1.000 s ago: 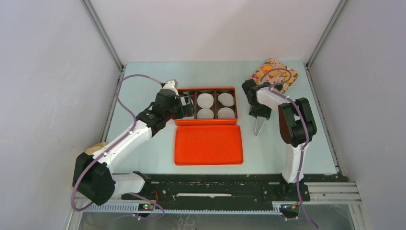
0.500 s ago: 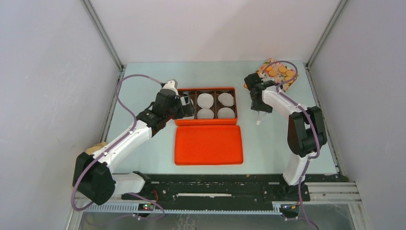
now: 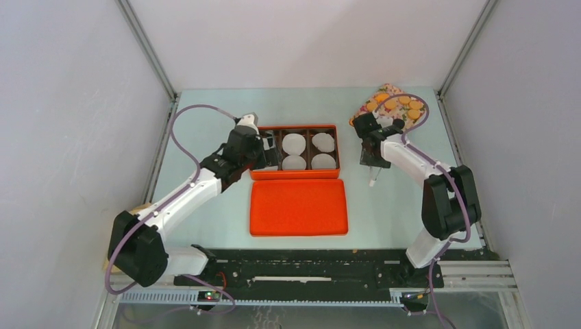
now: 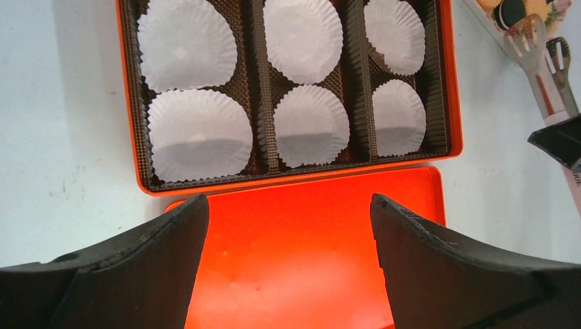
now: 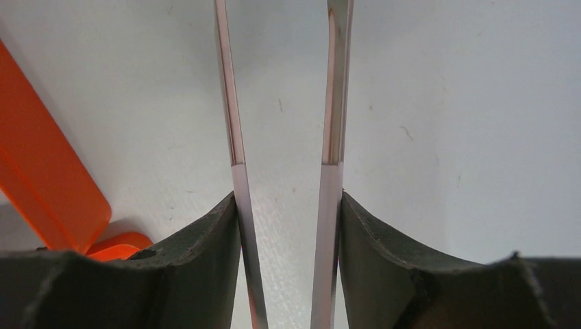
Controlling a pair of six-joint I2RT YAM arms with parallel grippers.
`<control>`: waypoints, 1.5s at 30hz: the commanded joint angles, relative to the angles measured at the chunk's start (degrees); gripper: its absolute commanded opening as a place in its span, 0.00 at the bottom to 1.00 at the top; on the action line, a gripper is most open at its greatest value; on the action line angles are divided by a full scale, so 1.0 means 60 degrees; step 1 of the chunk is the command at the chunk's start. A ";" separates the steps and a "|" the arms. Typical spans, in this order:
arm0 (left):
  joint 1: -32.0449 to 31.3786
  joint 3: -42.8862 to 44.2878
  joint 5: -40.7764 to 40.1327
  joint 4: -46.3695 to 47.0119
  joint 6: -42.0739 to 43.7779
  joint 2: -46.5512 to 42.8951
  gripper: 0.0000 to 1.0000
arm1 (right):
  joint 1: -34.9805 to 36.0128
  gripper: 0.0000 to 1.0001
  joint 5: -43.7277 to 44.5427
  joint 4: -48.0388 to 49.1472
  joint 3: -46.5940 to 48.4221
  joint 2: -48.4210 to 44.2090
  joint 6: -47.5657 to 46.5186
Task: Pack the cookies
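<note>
The cookies [image 3: 397,104], orange-golden and dark discs, lie on a floral plate [image 3: 381,91] at the back right. A dark one shows at the top edge of the left wrist view [image 4: 510,10]. My right gripper [image 3: 371,159] is shut on metal tongs [image 3: 373,176] just in front of the plate. The two tong arms [image 5: 229,103] stand apart with nothing between them, over bare table [image 5: 289,205]. My left gripper [image 3: 270,152] is open and empty at the left end of the orange box [image 3: 294,127]. Its jaws hang over the open box.
The open box [image 4: 453,103] holds several white paper liners [image 4: 305,123] in brown compartments, all without cookies. The orange lid [image 3: 298,207] lies flat in front of the box. The tongs also show at the right in the left wrist view [image 4: 538,62].
My right arm has swung its elbow out to the right, uncovering the plate of cookies. The tongs stay in its grip, tips still over the table. The left arm has barely shifted.
</note>
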 commanded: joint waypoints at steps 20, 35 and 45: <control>-0.0402 0.3794 -0.1131 -0.1038 0.0227 0.2605 0.90 | 0.0846 0.57 -0.1946 0.1129 -0.0099 -0.2005 -0.2821; -0.0398 0.3631 -0.0220 -0.0582 -0.0120 0.2924 0.90 | -0.0127 0.61 -0.3993 -0.1097 -0.0286 -0.0220 -0.1501; -0.0409 0.3164 0.0780 -0.0022 -0.0512 0.3222 0.90 | -0.0123 0.71 -0.3282 -0.1389 -0.0618 0.0415 -0.0570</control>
